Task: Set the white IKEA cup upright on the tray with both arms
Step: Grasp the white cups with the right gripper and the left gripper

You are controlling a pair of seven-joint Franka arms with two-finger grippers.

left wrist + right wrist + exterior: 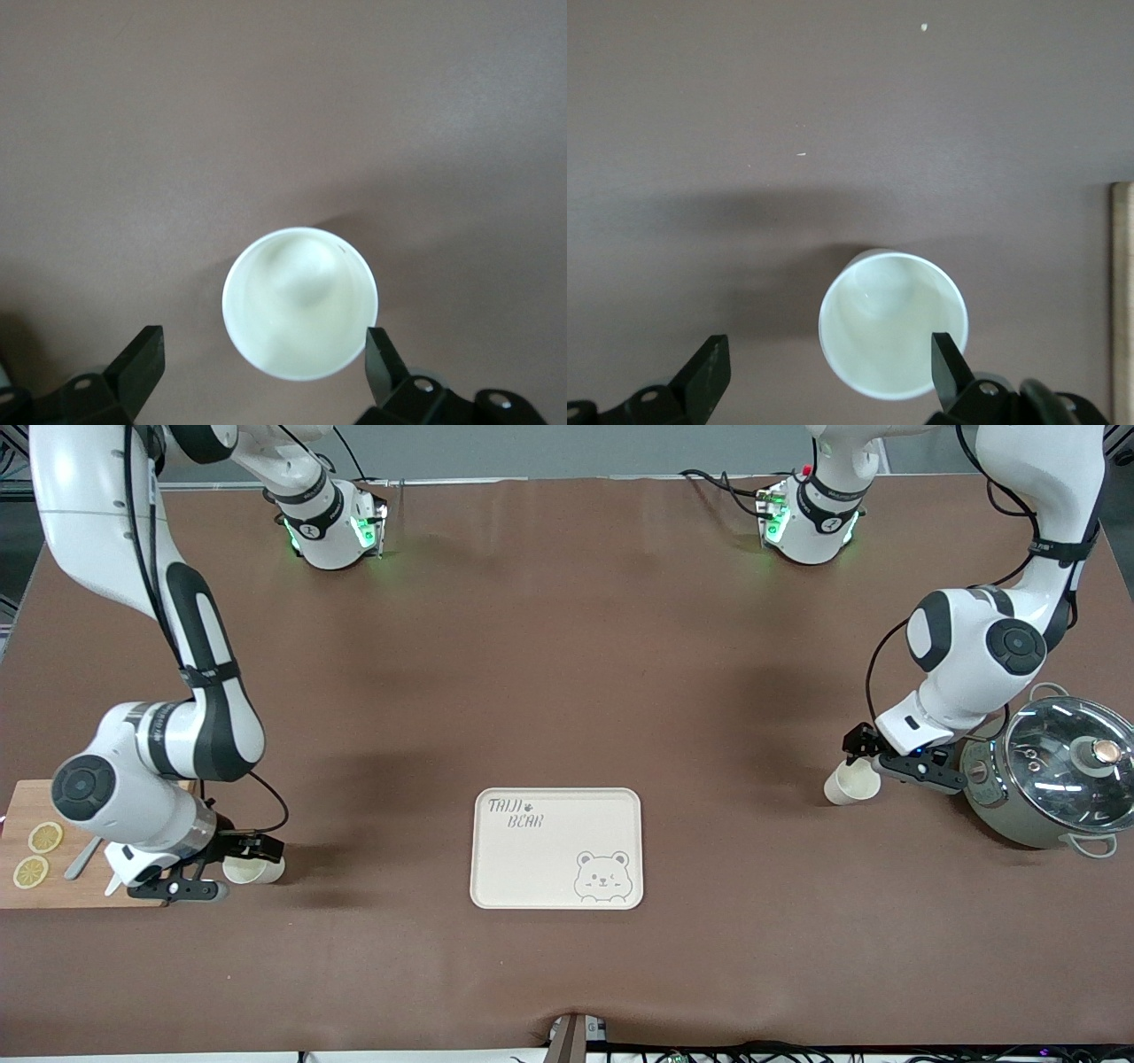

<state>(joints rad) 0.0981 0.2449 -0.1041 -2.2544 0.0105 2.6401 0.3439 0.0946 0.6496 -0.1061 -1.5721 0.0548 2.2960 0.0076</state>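
Two white cups stand upright on the brown table. One cup (849, 786) is at the left arm's end; my left gripper (861, 751) is open at its mouth. In the left wrist view that cup (299, 303) sits between the open fingers of my left gripper (263, 367), its rim close against one finger (383, 365). The other cup (259, 871) is at the right arm's end, with my right gripper (255, 847) open at its mouth. In the right wrist view this cup (892, 323) sits at my right gripper (828, 367). The cream tray (549, 868) lies between the two cups, with nothing on it.
A wooden cutting board (53, 886) with lemon slices (44, 837) and a utensil lies beside the right gripper; its edge shows in the right wrist view (1122, 301). A pot with a glass lid (1054, 775) stands beside the left gripper.
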